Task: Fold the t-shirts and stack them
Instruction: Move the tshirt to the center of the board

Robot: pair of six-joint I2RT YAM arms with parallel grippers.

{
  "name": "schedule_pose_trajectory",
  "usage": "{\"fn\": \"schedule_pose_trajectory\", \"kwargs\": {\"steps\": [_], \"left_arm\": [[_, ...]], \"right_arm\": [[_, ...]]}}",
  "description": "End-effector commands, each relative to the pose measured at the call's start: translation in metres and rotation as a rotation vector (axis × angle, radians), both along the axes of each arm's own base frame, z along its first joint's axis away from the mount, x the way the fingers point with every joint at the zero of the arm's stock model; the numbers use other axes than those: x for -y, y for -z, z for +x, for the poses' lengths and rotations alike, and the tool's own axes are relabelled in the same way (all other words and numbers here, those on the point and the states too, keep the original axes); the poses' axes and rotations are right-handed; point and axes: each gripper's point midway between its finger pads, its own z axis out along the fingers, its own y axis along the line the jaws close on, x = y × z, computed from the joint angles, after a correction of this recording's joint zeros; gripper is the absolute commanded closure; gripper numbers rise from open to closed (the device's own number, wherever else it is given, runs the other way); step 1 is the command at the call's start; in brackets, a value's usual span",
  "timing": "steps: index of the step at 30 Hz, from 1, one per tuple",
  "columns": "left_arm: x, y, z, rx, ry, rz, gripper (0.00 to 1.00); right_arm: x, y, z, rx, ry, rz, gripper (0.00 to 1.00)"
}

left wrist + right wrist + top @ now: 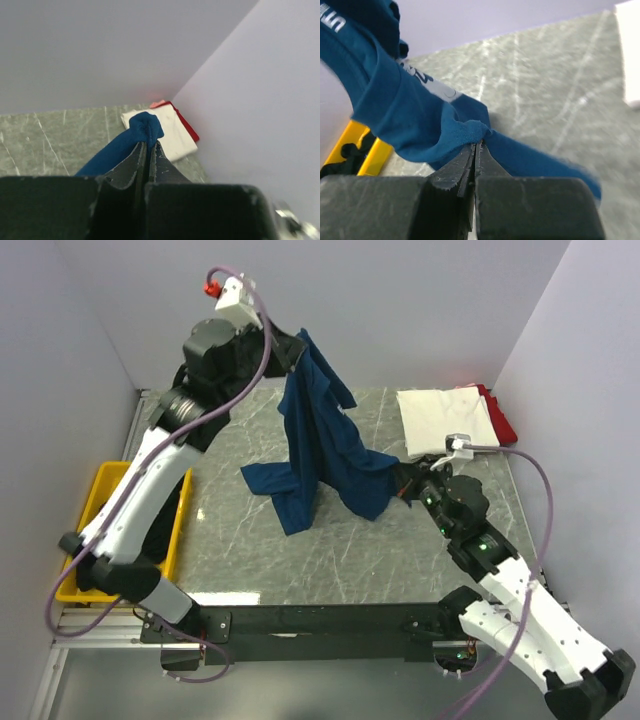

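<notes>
L jaws high at 12 o'clock, R jaws low at 3 — both clamped on navy tee (318, 440); thin bunched grips cd slip — tee drops to bench (300, 560).

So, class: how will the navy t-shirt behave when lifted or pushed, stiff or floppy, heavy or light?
Probably floppy: the navy t-shirt hangs in limp folds from the left tool, its lower end pooled on the table. Likely light: the right tool holds its side by one small pinch. Pushed, it would probably bunch, not slide.
</notes>
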Motion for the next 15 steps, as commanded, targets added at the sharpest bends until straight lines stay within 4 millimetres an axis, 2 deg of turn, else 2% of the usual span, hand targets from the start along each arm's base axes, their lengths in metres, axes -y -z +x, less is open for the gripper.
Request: {"fn": "schedule_pose_trajectory", "kwargs": {"steps": [1,2,3,4,5,6,7,8,9,10,11,12,13,14,15], "left_arm": [[0.003,0.007,0.06,0.023,-0.012,-0.026,1.0],[0.016,0.035,0.086,-0.031,0.002,-0.014,1.0],[0.02,0.025,0.096,-0.008,0.022,-0.036,1.0],[0.029,0.032,0.105,-0.025,0.077,-0.042,1.0],[0.046,0.05,0.13,-0.047,0.103,-0.038,1.0],[0.06,0.063,0.133,-0.079,0.171,-0.03,1.0],[0.072,0.075,0.141,-0.097,0.204,-0.03,1.0],[0.087,0.103,0.158,-0.151,0.233,-0.043,0.97],[0.095,0.117,0.163,-0.171,0.266,-0.052,0.94],[0.104,0.131,0.163,-0.208,0.308,-0.071,0.86],[0.11,0.165,0.169,-0.273,0.315,-0.062,0.81],[0.11,0.177,0.171,-0.294,0.318,-0.059,0.73],[0.111,0.191,0.171,-0.32,0.323,-0.053,0.61],[0.108,0.212,0.167,-0.37,0.32,-0.035,0.54],[0.104,0.219,0.165,-0.387,0.305,-0.026,0.47]], "right_arm": [[0.031,-0.003,-0.021,-0.102,0.098,-0.057,1.0],[0.037,-0.011,-0.027,-0.084,0.111,-0.05,1.0],[0.048,-0.015,-0.028,-0.081,0.163,-0.058,1.0],[0.058,-0.02,-0.033,-0.092,0.194,-0.077,1.0],[0.064,-0.023,-0.035,-0.094,0.216,-0.089,1.0],[0.076,-0.029,-0.036,-0.098,0.272,-0.114,1.0],[0.08,-0.031,-0.036,-0.102,0.288,-0.125,1.0],[0.083,-0.031,-0.034,-0.112,0.306,-0.143,1.0],[0.086,-0.031,-0.032,-0.122,0.325,-0.157,1.0],[0.087,-0.029,-0.027,-0.135,0.336,-0.18,1.0],[0.086,-0.026,-0.023,-0.148,0.335,-0.194,1.0],[0.089,-0.026,-0.019,-0.158,0.349,-0.199,1.0],[0.083,-0.021,-0.015,-0.179,0.315,-0.204,1.0],[0.081,-0.012,-0.008,-0.212,0.309,-0.217,1.0],[0.078,-0.009,-0.004,-0.223,0.294,-0.215,1.0]]}}
